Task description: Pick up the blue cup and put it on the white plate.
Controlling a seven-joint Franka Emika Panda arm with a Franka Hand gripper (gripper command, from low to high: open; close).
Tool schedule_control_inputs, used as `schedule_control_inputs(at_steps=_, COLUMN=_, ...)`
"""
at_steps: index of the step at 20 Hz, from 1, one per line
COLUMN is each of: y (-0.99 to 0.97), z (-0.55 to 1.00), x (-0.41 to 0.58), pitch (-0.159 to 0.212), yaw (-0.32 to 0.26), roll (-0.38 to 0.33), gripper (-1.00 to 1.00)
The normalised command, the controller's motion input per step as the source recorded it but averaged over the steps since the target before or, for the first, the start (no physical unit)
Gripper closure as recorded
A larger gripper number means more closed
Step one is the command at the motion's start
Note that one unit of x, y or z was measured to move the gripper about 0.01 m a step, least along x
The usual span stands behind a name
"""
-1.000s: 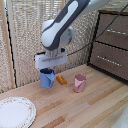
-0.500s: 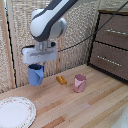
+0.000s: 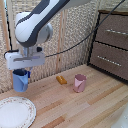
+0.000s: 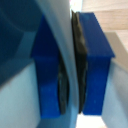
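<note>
One tool (image 3: pixel 21 73) grips blue cup (image 3: pixel 20 82) aloft

Light wooden plank table (image 3: pixel 95 107) carries scene. White plate (image 3: pixel 15 112) flat on it, near corner at exterior view's left, speckled rim showing. Pink cup (image 3: pixel 79 83) upright mid-table. Small orange object (image 3: pixel 61 79) lying just beside pink cup, toward exterior view's left, not touching. Dark drawer cabinet (image 3: pixel 112 42) at table's far right edge.
</note>
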Motion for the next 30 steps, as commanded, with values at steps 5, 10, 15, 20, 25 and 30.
schedule_control_inputs(at_steps=5, y=0.76, z=-0.30, x=0.066, pitch=0.094, yaw=0.000, roll=-0.219, gripper=1.00)
schedule_control_inputs(at_steps=10, y=0.65, z=-0.32, x=0.209, pitch=0.035, yaw=0.000, roll=-0.268, gripper=1.00)
schedule_control_inputs(at_steps=15, y=0.43, z=-0.10, x=0.292, pitch=-0.069, yaw=0.018, roll=-0.257, gripper=1.00)
schedule_control_inputs(at_steps=20, y=0.20, z=0.03, x=0.086, pitch=-0.163, yaw=0.085, roll=-0.184, gripper=-1.00)
schedule_control_inputs(at_steps=25, y=-0.06, z=0.29, x=0.035, pitch=-0.084, yaw=0.149, roll=-0.109, gripper=-1.00)
schedule_control_inputs(at_steps=30, y=-0.41, z=0.49, x=0.058, pitch=-0.163, yaw=0.121, roll=-0.029, gripper=-1.00)
